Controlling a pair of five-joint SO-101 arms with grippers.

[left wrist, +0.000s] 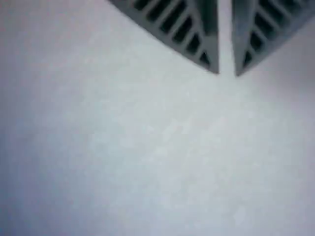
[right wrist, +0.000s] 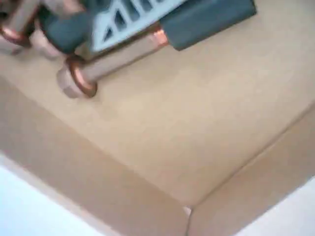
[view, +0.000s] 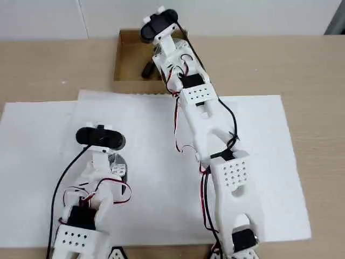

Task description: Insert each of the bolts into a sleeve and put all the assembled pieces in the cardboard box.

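I judge this to be the drop-off step. My right gripper (right wrist: 130, 22) is inside the cardboard box (view: 125, 59), over a bolt (right wrist: 115, 56) seated in its dark sleeve (right wrist: 206, 19), beside another assembled piece (right wrist: 17, 27). I cannot tell whether its jaws clamp the bolt. The left gripper (left wrist: 225, 64) hangs well outside the box over white paper (left wrist: 147, 147), jaws nearly together and empty. Next, I reckon: let go, then lift clear of the box walls.

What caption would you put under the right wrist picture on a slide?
Right gripper down inside the cardboard box, a copper-coloured bolt in its dark sleeve at its tip.
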